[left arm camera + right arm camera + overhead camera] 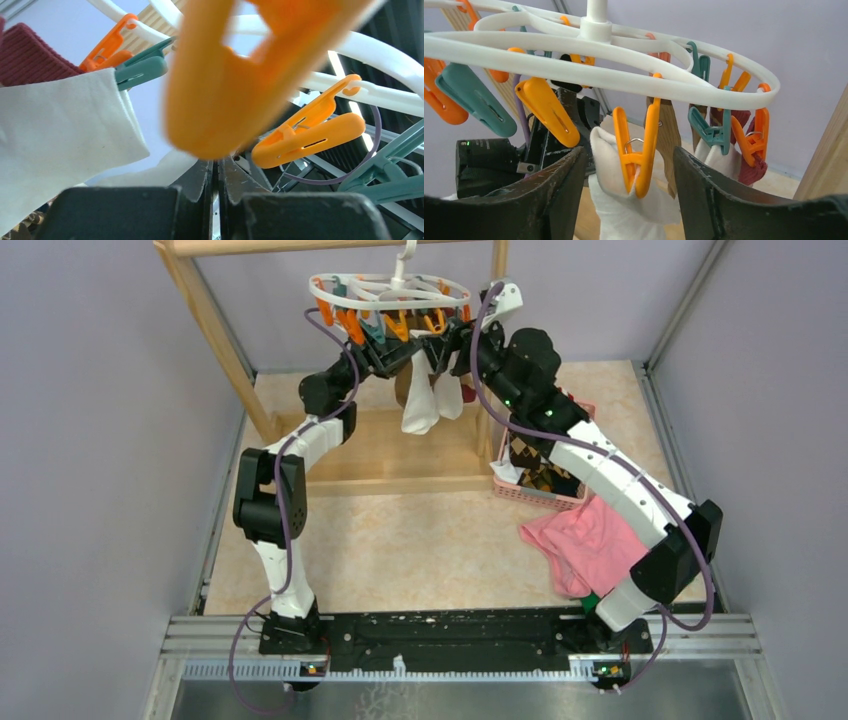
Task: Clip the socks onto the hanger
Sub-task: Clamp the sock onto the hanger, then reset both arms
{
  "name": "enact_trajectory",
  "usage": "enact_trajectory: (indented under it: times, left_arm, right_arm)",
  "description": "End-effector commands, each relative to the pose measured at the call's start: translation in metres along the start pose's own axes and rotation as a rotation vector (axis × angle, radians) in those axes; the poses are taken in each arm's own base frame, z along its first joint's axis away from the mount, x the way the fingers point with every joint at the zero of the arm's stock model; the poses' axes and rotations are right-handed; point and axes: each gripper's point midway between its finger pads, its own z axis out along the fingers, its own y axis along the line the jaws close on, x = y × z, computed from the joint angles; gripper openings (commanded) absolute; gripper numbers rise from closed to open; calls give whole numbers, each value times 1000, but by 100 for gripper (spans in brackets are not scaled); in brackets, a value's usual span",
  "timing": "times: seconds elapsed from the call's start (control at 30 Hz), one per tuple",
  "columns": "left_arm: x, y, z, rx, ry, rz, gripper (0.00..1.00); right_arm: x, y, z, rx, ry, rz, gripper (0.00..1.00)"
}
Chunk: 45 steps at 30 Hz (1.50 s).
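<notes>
Right gripper (626,156) first: we see its two dark fingers standing wide apart, one on each side of an orange clip (636,160) and not pressing it. That clip bites the top of a white sock (621,215), which hangs straight down between them. Just to the right a teal clip (710,131) pinches a second white sock (719,161), with a maroon cuff (749,172) caught beside it. All of these dangle from the white ring of the hanger (574,66). Over to the left gripper (216,170): its fingers are together with only a hairline slit between them, and we can make out nothing caught in it. A big blurred orange peg (220,85) hangs right above the tips, and white sock fabric (60,145) drapes off to the left. From the top view, the hanger hangs by its hook from the wooden rack (215,320), with both arms raised beneath it and two white socks hanging between the wrists. Down on the table (400,530), a pink basket (540,497) beside the right arm holds an argyle sock (535,465). A pink cloth (590,545) lies just in front of it.
</notes>
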Motion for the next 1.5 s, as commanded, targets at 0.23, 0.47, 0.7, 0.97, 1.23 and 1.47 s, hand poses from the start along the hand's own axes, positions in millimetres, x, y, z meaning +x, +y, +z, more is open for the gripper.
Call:
enact_trajectory:
  times: [0.23, 0.47, 0.7, 0.97, 1.23, 1.47]
  left_arm:
    - [22, -26, -12, 184, 39, 194, 18]
    - [22, -15, -14, 170, 37, 186, 22]
    - [23, -9, -16, 157, 35, 198, 31]
    - [28, 5, -40, 75, 2, 295, 63]
    - [45, 5, -67, 2, 22, 484, 61]
    - [55, 12, -74, -36, 53, 488, 31]
  right_arm:
    - [-42, 11, -37, -83, -77, -101, 70]
    - [-58, 5, -56, -66, -143, -104, 71]
    - [-58, -6, -61, -33, -152, -97, 71]
    - [-43, -18, -67, -17, -133, -102, 72]
    - [-14, -34, -84, 16, -98, -158, 78]
    - [34, -56, -92, 35, -24, -193, 77]
